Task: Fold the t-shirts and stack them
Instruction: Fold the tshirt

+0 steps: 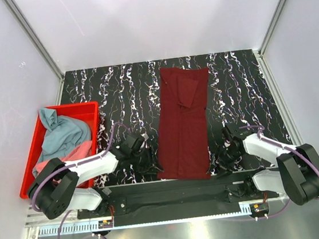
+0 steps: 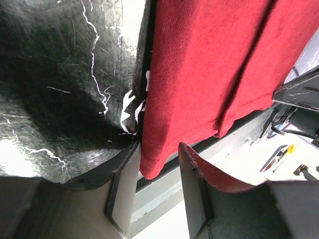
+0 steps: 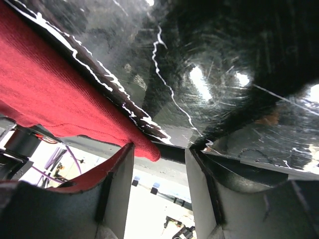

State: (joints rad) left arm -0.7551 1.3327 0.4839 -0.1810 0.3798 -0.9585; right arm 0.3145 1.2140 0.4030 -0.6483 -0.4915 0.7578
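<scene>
The dark maroon t-shirt (image 1: 184, 119) lies folded into a long narrow strip on the black marbled table, running from the back to the front edge. My left gripper (image 1: 151, 165) is open at the strip's near left corner. In the left wrist view that corner (image 2: 152, 167) hangs between the spread fingers of my left gripper (image 2: 157, 154). My right gripper (image 1: 222, 161) is open at the near right corner. In the right wrist view the corner tip (image 3: 147, 147) sits between the fingers of my right gripper (image 3: 159, 149), close to the left one. The teal-blue t-shirt (image 1: 63, 133) and the coral pink t-shirt (image 1: 74, 152) lie crumpled in the bin.
A red plastic bin (image 1: 69, 107) stands at the left edge of the table and holds the two other shirts. White walls with metal posts close in the back and sides. The metal rail (image 1: 174, 195) with the arm bases runs along the front edge.
</scene>
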